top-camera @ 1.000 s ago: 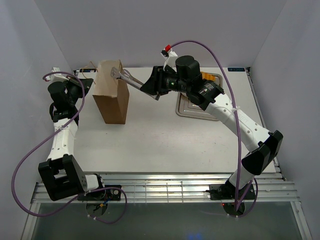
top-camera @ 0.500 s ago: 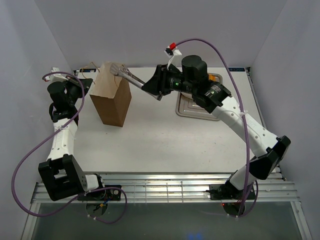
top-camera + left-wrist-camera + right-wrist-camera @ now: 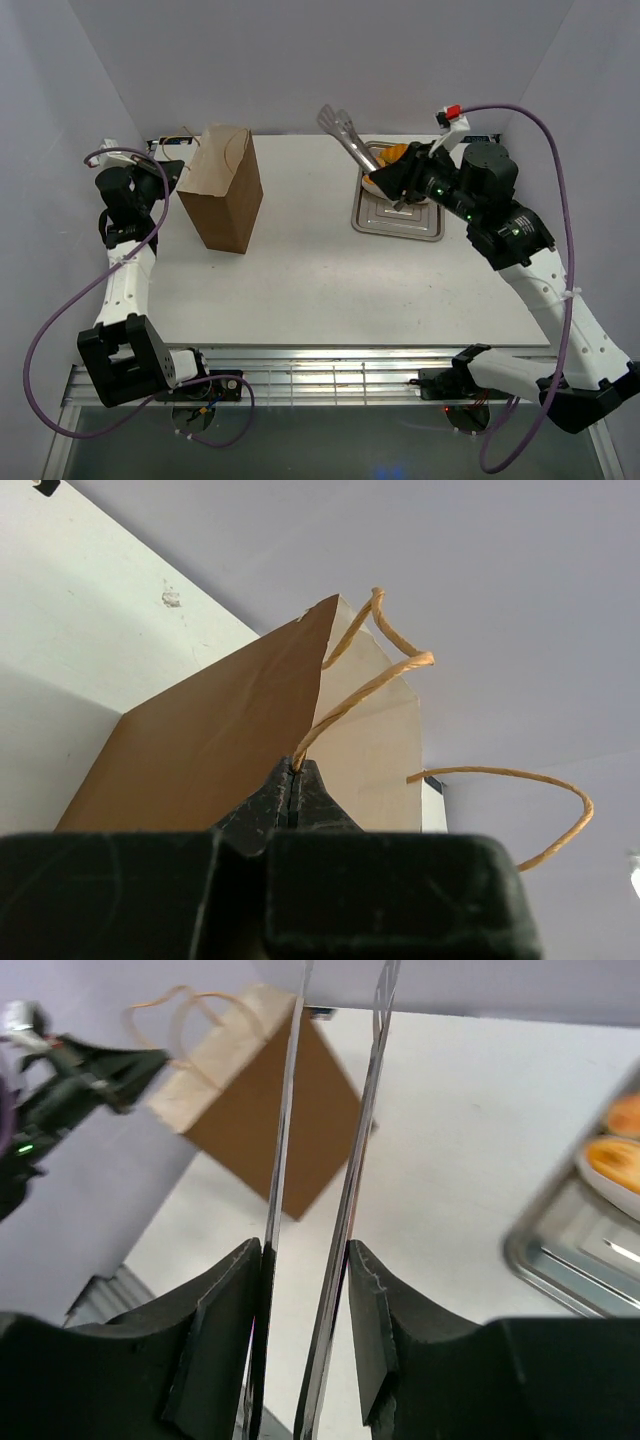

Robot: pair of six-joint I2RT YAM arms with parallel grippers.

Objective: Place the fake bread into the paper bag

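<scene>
Pinching the string handle (image 3: 360,695) of the upright paper bag (image 3: 225,190) at the tabletop's (image 3: 300,270) left, with left fingers (image 3: 268,802) pressed together. Gripping empty silver tongs (image 3: 345,135) in clamped right fingers (image 3: 225,1305), up by the steel tray (image 3: 400,226) carrying fake bread (image 3: 394,155).

We're in a robotics lab cell here, no mistaking it: bare lavender-grey walls (image 3: 300,60) box in a plain white table (image 3: 320,280) on three sides. A left arm (image 3: 125,285) and a right arm (image 3: 545,285), white and black, stand on a slatted metal rail (image 3: 330,378) at the near edge, purple cables (image 3: 570,200) looping loose. On the tabletop, only staged props: a paper bag (image 3: 225,195), a steel tray (image 3: 400,228) of fake bread, tongs (image 3: 345,135).
</scene>
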